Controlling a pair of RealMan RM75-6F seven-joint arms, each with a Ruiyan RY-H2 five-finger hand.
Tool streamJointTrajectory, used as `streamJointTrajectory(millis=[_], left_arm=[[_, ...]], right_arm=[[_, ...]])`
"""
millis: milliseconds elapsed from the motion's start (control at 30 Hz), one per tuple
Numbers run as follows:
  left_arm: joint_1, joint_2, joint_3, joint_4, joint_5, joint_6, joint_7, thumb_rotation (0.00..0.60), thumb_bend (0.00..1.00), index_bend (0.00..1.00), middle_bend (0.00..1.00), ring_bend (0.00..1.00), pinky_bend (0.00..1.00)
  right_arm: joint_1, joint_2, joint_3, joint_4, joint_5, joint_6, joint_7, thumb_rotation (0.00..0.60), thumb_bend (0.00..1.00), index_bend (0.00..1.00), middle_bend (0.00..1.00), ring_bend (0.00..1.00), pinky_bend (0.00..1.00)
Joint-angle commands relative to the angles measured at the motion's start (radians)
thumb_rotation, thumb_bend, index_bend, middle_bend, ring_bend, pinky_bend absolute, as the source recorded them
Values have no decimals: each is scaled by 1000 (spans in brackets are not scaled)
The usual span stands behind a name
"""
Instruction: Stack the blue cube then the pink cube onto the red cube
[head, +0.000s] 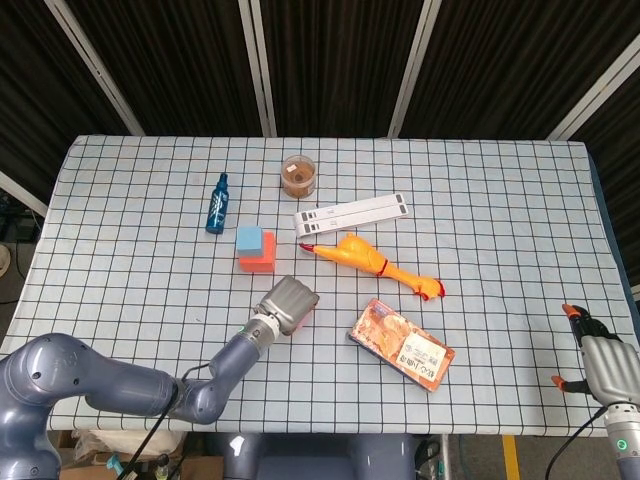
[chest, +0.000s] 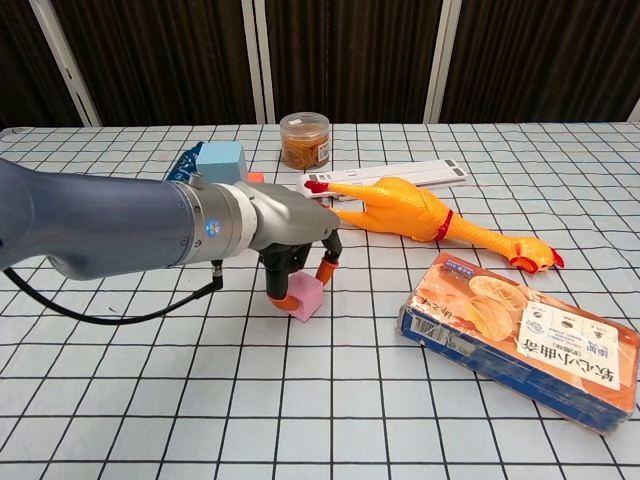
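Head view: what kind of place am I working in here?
Likely a lab test bench: a table under a grid-printed cloth, dark curtain panels behind, and unrelated props like a rubber chicken and snack box.

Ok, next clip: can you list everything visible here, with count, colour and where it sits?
Small pink foam cube: 1, pink, on the cloth, between the left hand's fingers.
Blue foam cube: 1, light blue, on top of the red foam cube.
Red foam cube: 1, red-orange, left of centre.
Dark blue spray bottle: 1, lying left of the cubes.
Clear round jar: 1, brown contents, far centre.
White flat strip: 1, behind the chicken.
Rubber chicken toy: 1, yellow-orange, centre.
Snack box: 1, orange and blue, near right.
Checked tablecloth: 1, white with dark lines.
Left hand: grey, orange-tipped fingers around the pink cube.
Right hand: near right edge, above the cloth.
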Motion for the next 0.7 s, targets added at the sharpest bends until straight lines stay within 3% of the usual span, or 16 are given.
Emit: streamJointTrajectory(millis=[33,433,700], left_arm=[[1,2,2,0,-4,0,0,600,331,429,889,767,856],[-8,10,1,-13,-13,10,12,600,360,469,890,767,856],[-16,81,-40,-103,-61,75,20,600,369,494,890,767,856]], right_arm=[[0,0,0,-1,0,0,-2,600,129,57,96,178,340],[2,-2,2,1,9,-4,-4,600,129,57,96,178,340],[0,-1,0,1,5,-2,-2,600,129,58,96,178,340]])
